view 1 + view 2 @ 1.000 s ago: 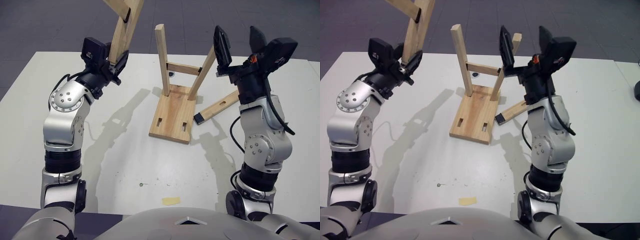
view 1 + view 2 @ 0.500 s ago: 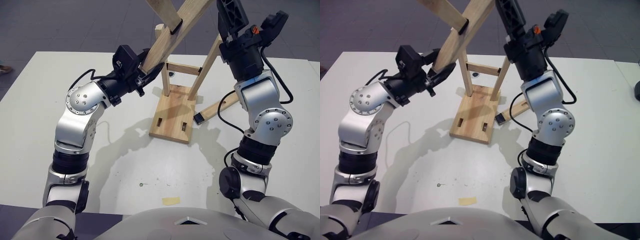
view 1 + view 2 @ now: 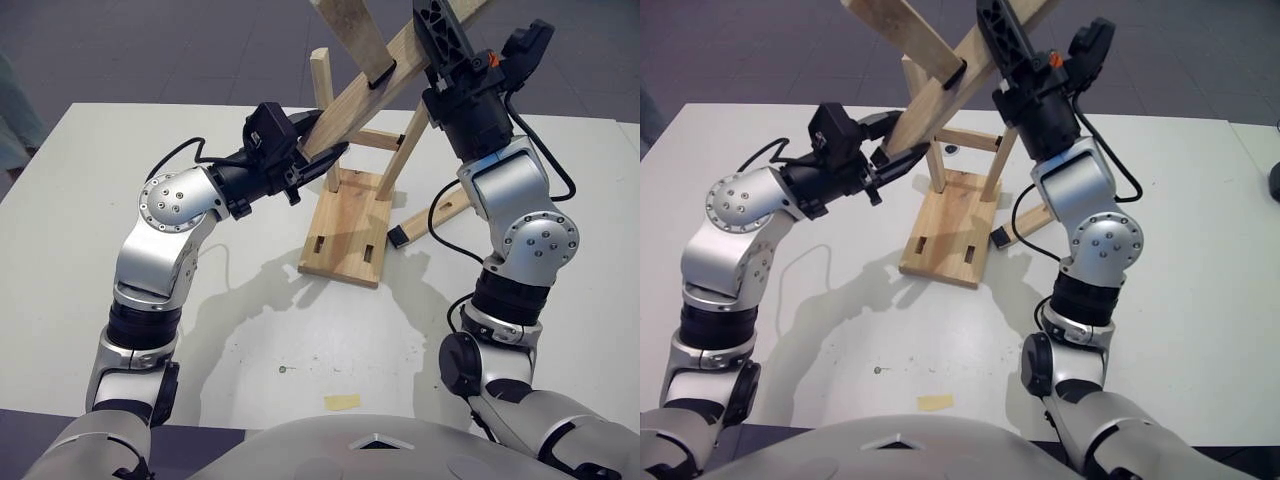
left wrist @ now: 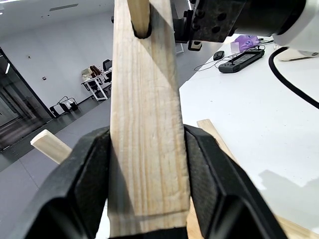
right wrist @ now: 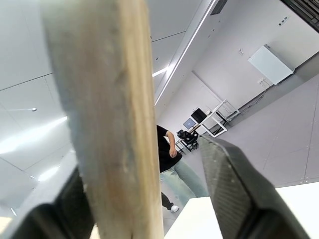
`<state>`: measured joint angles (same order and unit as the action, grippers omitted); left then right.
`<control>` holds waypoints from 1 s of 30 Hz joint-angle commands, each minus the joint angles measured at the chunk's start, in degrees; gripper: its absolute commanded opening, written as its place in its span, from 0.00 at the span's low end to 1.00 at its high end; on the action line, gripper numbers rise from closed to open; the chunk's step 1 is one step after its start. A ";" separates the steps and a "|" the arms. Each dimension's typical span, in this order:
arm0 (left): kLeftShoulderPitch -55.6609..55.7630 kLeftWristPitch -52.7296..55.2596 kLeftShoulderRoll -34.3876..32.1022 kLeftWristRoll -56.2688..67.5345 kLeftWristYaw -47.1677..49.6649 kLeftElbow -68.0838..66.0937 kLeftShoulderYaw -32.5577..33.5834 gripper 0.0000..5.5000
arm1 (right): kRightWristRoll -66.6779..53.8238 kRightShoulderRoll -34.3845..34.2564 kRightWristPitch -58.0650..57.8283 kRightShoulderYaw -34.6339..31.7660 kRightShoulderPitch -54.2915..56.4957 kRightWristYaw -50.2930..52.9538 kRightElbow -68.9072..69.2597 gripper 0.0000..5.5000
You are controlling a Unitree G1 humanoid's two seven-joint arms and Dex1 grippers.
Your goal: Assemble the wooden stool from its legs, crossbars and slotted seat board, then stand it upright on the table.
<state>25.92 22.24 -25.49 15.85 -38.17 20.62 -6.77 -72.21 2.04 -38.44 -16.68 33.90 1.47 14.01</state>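
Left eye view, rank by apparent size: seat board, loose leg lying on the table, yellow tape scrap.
1. seat board
2. loose leg, partly hidden by the right arm, full length unsure
3. yellow tape scrap, clearly smallest

arms [image 3: 160, 250] — silver shells, black joints | screw-ringed elbow caps [image 3: 173, 201] | black cables [image 3: 556, 172] | orange wrist tab [image 3: 490, 59]

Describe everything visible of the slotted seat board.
The seat board is a pale wooden rectangle lying flat on the white table. Two empty rectangular slots show at its near end; at its far end two legs rise, joined by a crossbar. A loose wooden piece lies just off its right edge.
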 commanded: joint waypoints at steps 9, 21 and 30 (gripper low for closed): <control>-0.36 -1.82 -1.01 -2.00 -0.68 0.17 -0.74 0.37 | -4.17 -0.07 -0.21 0.53 -3.29 3.73 1.78 0.20; -2.49 -2.89 -0.46 -4.38 0.38 1.14 -1.73 0.37 | 0.08 0.72 4.20 1.97 -9.08 8.44 10.18 0.18; -2.71 -0.54 -0.04 -2.76 1.70 2.02 -0.65 0.60 | 2.50 1.10 6.28 2.50 -13.03 10.91 14.06 0.18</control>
<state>22.93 20.47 -25.49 12.60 -36.94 21.95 -8.61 -69.67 3.07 -32.92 -14.48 21.37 11.66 26.52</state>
